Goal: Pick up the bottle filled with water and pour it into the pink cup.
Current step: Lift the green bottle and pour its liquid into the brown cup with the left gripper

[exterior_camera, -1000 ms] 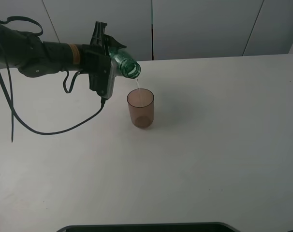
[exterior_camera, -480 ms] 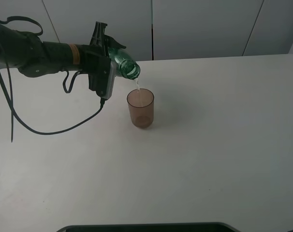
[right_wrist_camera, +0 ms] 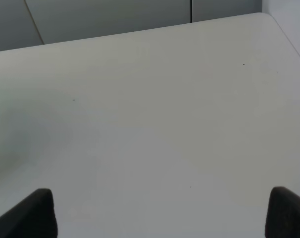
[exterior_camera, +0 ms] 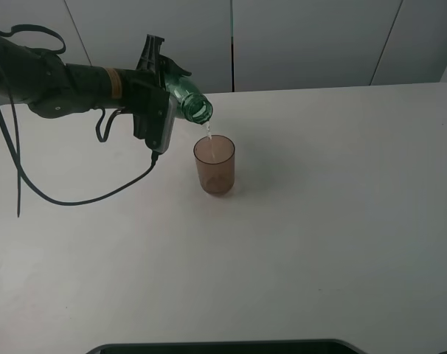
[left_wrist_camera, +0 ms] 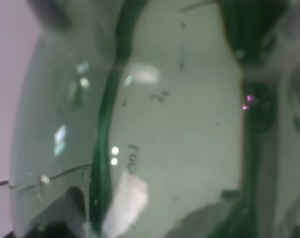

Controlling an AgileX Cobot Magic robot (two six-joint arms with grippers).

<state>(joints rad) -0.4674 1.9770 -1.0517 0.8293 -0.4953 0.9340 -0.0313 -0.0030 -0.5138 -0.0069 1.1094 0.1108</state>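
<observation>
My left gripper (exterior_camera: 164, 85) is shut on the green bottle (exterior_camera: 188, 102) and holds it tipped, mouth down and to the right, just above the pink cup (exterior_camera: 215, 164). A thin stream of water falls from the bottle's mouth into the cup. The cup stands upright on the white table (exterior_camera: 319, 221) and holds some water. In the left wrist view the bottle's green-tinted wall (left_wrist_camera: 155, 124) fills the frame. My right gripper (right_wrist_camera: 160, 213) is open, with only its two dark fingertips (right_wrist_camera: 36, 210) showing over bare table; it does not show in the high view.
A black cable (exterior_camera: 76, 199) hangs from the left arm and loops over the table left of the cup. A dark edge (exterior_camera: 223, 346) runs along the table's front. Grey wall panels stand behind the table.
The bottle has tipped a little further and its mouth sits slightly lower and closer to the cup. The water keeps running into the cup.
</observation>
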